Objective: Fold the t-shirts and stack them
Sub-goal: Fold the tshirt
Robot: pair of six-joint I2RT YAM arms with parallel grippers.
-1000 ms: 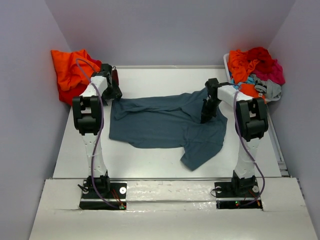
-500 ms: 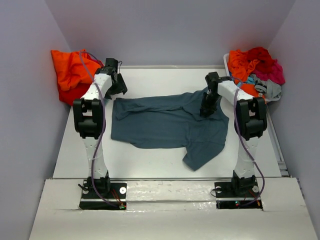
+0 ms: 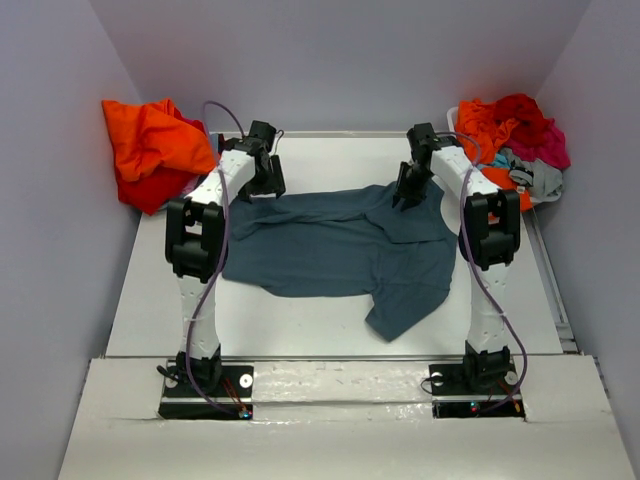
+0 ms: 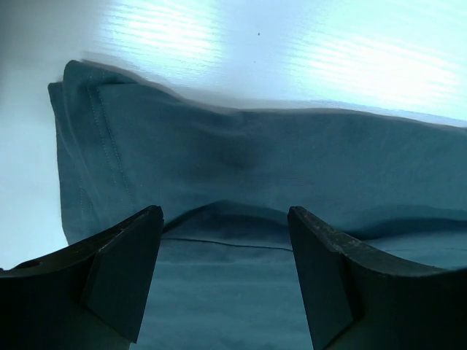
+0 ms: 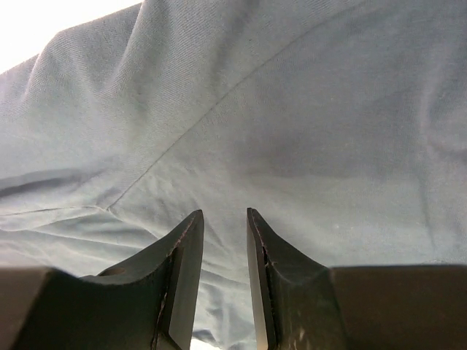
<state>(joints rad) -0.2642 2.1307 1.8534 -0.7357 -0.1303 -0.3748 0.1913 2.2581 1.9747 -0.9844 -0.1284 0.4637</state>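
**Slate-blue shirt spread mid-table, both grippers above its far edge**

I see the dark slate-blue t-shirt (image 3: 330,250) lying rumpled across the middle of the white table (image 3: 300,325). Its body runs left to right, and one flap trails toward the near right. My left wrist view shows a stitched hem folded over at the shirt's left end, with a soft crease along the far border.

The left gripper (image 3: 263,188) sits over the far-left corner of the shirt with its fingers (image 4: 124,270) spread wide above the cloth. The right gripper (image 3: 405,198) is at the far-right part. Its fingers (image 5: 179,277) leave only a narrow slit, and I cannot tell whether fabric is caught in it.

Bare table shows beyond the far edge, down the left side and along the near side. An orange and red heap (image 3: 150,150) fills the far-left corner. A mixed pile of shirts (image 3: 510,135) crowds the far-right corner, near the right arm.
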